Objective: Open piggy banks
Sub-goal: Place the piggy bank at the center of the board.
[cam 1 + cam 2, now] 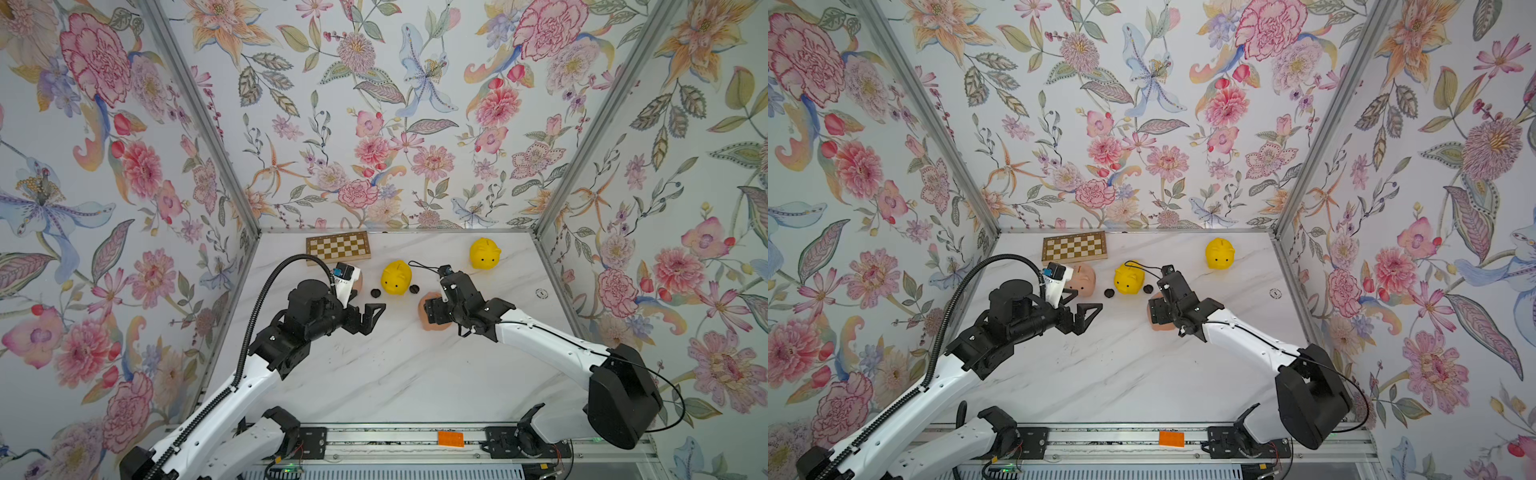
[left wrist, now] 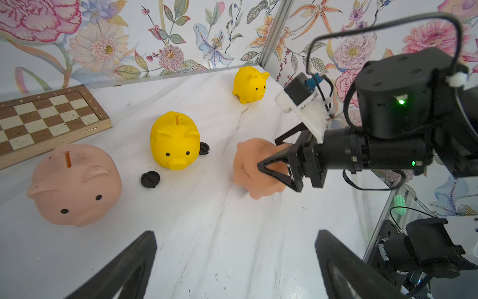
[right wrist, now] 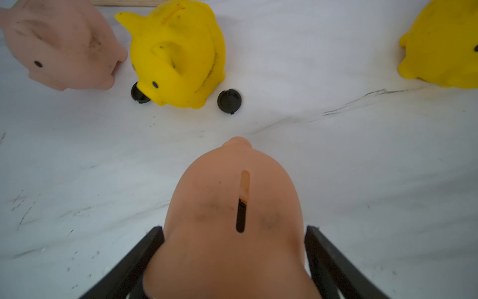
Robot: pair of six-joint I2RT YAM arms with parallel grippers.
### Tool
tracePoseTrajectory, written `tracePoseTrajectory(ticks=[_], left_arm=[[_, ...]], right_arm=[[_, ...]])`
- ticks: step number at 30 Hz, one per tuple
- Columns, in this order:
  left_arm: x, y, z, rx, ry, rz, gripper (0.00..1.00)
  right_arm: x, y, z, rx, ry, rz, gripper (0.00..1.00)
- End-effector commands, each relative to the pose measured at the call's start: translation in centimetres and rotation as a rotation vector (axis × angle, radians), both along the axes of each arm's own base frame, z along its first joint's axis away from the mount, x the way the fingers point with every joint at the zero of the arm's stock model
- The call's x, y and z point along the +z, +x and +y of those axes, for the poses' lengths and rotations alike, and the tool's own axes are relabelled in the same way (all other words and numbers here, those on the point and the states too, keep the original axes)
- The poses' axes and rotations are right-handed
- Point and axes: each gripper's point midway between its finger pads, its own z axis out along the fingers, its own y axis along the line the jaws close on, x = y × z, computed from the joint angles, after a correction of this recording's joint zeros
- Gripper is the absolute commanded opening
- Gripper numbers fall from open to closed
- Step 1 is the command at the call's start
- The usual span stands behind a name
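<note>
Now, right claw (image 3: 234,230): its two black fingers (image 3: 144,253) press on both sides of the held pink pig, so it has a grip on it.
Held pink pig (image 3: 232,196): it is held up above the middle of the white table (image 1: 415,374), with its coin slot facing up.
Left claw (image 1: 371,318): it is wide open with nothing in it, off to one side of the held pink pig and not touching it.
Middle yellow pig (image 1: 396,277): it stands just behind the held pink pig.
Black plugs (image 1: 375,293): two lie flat on the table, one on each side of the middle yellow pig.
Second pink pig (image 2: 75,183): it stands beside the middle yellow pig, next to the chessboard (image 1: 337,246).
Far yellow pig (image 1: 484,253): it stands alone, near the back wall.
</note>
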Motion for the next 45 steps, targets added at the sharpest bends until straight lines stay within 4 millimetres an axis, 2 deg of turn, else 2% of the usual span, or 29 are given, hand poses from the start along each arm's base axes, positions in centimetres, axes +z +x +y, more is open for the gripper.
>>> tracePoseTrajectory(ticks=[1, 9, 13, 17, 20, 26, 33, 37, 41, 45], left_arm=[[-0.1, 0.1, 0.4, 0.031, -0.004, -0.007, 0.99], [0.2, 0.0, 1.1, 0.066, -0.014, -0.017, 0.99], [0.2, 0.2, 2.2, 0.126, 0.000, -0.027, 0.99], [-0.4, 0.6, 3.6, 0.202, 0.034, -0.025, 0.99], [-0.4, 0.8, 4.4, 0.244, 0.041, -0.030, 0.99], [-0.7, 1.2, 6.2, 0.338, 0.061, -0.039, 0.99], [-0.1, 1.3, 7.7, 0.399, 0.050, -0.056, 0.99], [0.0, 1.1, 7.5, 0.383, 0.038, -0.057, 0.99], [-0.3, 1.0, 6.8, 0.349, 0.037, -0.034, 0.99], [-0.7, 0.9, 6.4, 0.331, 0.042, -0.017, 0.99]], right_arm=[[1.1, -0.8, 0.6, -0.082, 0.051, -0.055, 0.77], [1.0, -3.6, 4.7, -0.103, 0.056, -0.131, 0.77], [1.4, -4.5, 6.4, -0.140, 0.045, -0.179, 0.78], [0.8, -5.6, 8.5, -0.137, 0.027, -0.191, 0.79], [0.1, -6.2, 9.6, -0.142, 0.022, -0.181, 0.81], [0.8, -6.9, 11.0, -0.122, 0.043, -0.189, 0.89], [2.3, -7.2, 11.7, -0.041, 0.153, -0.174, 0.99], [2.7, -6.9, 11.5, 0.021, 0.233, -0.133, 0.99], [2.8, -5.7, 9.0, 0.000, 0.240, -0.115, 0.99], [1.1, -4.5, 5.2, -0.053, 0.229, -0.056, 0.99]])
